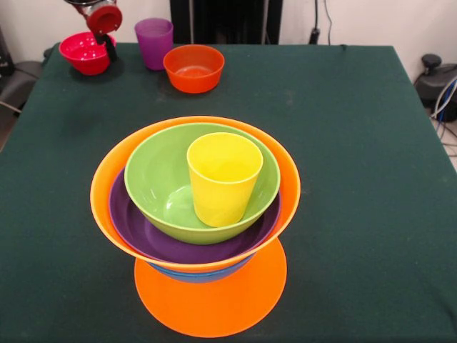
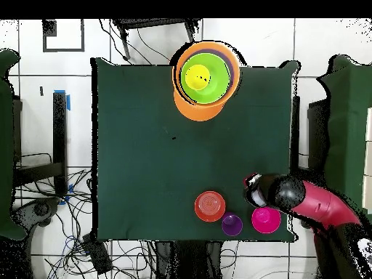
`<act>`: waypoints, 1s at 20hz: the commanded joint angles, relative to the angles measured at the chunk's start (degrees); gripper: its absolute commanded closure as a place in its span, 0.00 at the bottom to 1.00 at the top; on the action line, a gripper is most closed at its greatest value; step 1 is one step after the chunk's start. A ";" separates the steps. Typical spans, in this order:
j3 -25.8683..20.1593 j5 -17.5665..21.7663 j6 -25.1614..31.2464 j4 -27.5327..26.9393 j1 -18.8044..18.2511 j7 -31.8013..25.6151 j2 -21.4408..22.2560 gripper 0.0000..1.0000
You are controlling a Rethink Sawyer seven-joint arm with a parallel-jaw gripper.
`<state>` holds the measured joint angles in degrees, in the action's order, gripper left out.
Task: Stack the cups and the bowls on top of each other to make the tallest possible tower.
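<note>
The tower stands near the front of the table: a large orange bowl [image 1: 211, 307] upside down at the bottom, a blue bowl [image 1: 187, 274], a second large orange bowl [image 1: 101, 182], the shallow purple bowl [image 1: 139, 232], the green bowl [image 1: 157, 175] and the yellow cup [image 1: 223, 179] upright inside it. The tower [image 2: 204, 77] also shows in the overhead view. At the far side stand the pink-red bowl [image 1: 82, 52] [image 2: 266, 219], the purple cup [image 1: 154, 41] [image 2: 232, 224] and the orange-red bowl [image 1: 193, 68] [image 2: 209, 206]. My gripper [image 1: 107, 39] [image 2: 253, 192] hangs at the pink-red bowl's rim. The teal bowl is out of view.
The dark green table [image 1: 357, 143] ends just behind the three loose pieces and just in front of the tower. Cables and dark furniture [image 2: 43, 203] surround the table on the floor.
</note>
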<state>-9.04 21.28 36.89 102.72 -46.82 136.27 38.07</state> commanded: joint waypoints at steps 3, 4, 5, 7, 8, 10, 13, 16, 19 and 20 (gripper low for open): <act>-4.61 6.35 -2.19 -0.52 -1.58 -10.98 -3.41 0.00; -4.51 6.77 -2.78 -0.80 -1.25 -10.33 -4.15 0.00; -4.52 7.14 -3.28 -0.95 -1.28 -10.00 -4.57 0.00; -4.49 8.05 -4.22 -1.68 -1.10 -9.41 -5.67 0.00; -4.42 8.52 -4.94 -1.91 -0.93 -8.91 -5.99 0.00; -4.26 9.88 -6.66 -2.81 -0.90 -8.35 -6.78 0.00; -4.48 10.59 -7.73 -3.23 -1.23 -7.83 -7.61 0.00; -4.98 11.22 -9.79 -3.84 -1.68 -7.08 -9.43 0.00; -5.23 11.83 -11.49 -4.38 -1.73 -6.63 -11.07 0.00; -5.23 11.92 -12.00 -4.26 -1.68 -6.33 -11.41 0.00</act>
<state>-9.13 28.96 30.52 102.48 -49.15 136.27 30.67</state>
